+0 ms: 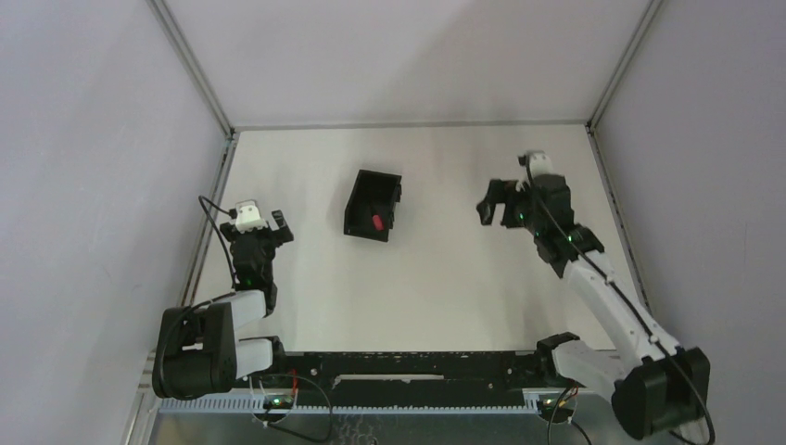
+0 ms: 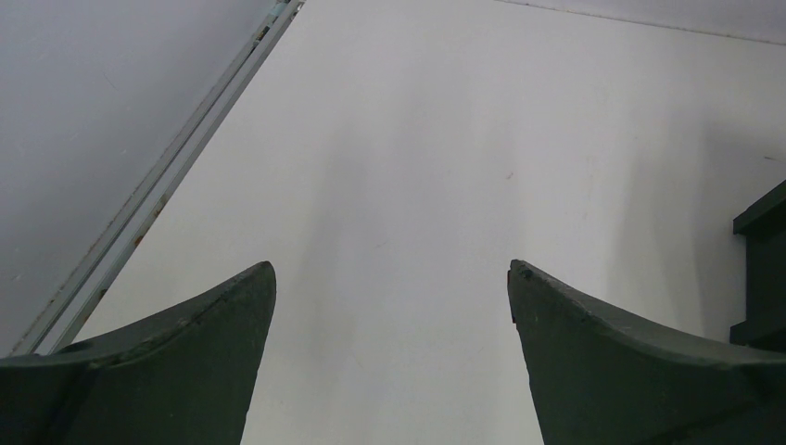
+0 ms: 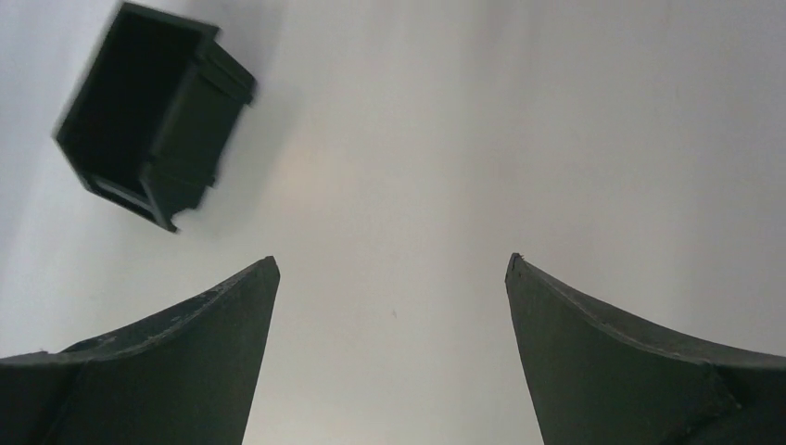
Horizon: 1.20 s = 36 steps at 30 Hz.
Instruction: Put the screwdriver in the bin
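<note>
The black bin [image 1: 357,196] stands on the white table, left of centre. The screwdriver's red handle [image 1: 377,222] shows inside the bin, near its front wall; its shaft is hidden. My right gripper [image 1: 493,201] is open and empty, well to the right of the bin. In the right wrist view the bin [image 3: 153,111] is at the upper left, and the gripper [image 3: 391,264] holds nothing. My left gripper [image 1: 269,222] is open and empty, left of the bin. In the left wrist view [image 2: 391,267] a bin corner [image 2: 765,269] shows at the right edge.
Grey walls with metal corner posts [image 1: 190,65] enclose the table on the left, back and right. A metal rail [image 2: 158,185] runs along the left table edge. A black base bar [image 1: 408,366] lies at the near edge between the arms.
</note>
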Each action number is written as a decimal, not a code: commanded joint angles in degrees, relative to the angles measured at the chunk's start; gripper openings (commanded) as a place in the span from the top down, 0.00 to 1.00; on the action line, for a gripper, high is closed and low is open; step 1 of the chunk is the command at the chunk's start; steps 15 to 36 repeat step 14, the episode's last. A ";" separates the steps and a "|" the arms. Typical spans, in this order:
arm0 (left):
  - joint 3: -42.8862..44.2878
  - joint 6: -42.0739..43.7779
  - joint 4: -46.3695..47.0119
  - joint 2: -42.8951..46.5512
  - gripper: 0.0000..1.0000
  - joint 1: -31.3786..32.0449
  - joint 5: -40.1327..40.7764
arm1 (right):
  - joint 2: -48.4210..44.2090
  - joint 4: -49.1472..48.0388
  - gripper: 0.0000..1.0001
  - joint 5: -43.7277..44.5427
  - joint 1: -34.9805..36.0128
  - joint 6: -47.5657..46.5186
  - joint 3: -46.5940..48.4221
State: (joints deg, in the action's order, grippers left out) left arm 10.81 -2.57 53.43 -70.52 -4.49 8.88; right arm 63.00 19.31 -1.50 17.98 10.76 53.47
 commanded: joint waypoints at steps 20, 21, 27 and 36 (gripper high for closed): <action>2.85 0.72 1.32 0.03 0.00 0.40 0.65 | -14.30 -12.73 0.00 0.09 -6.81 2.02 -23.24; 2.85 0.72 1.32 0.03 0.00 0.40 0.65 | -14.30 -12.73 0.00 0.09 -6.81 2.02 -23.24; 2.85 0.72 1.32 0.03 0.00 0.40 0.65 | -14.30 -12.73 0.00 0.09 -6.81 2.02 -23.24; 2.85 0.72 1.32 0.03 0.00 0.40 0.65 | -14.30 -12.73 0.00 0.09 -6.81 2.02 -23.24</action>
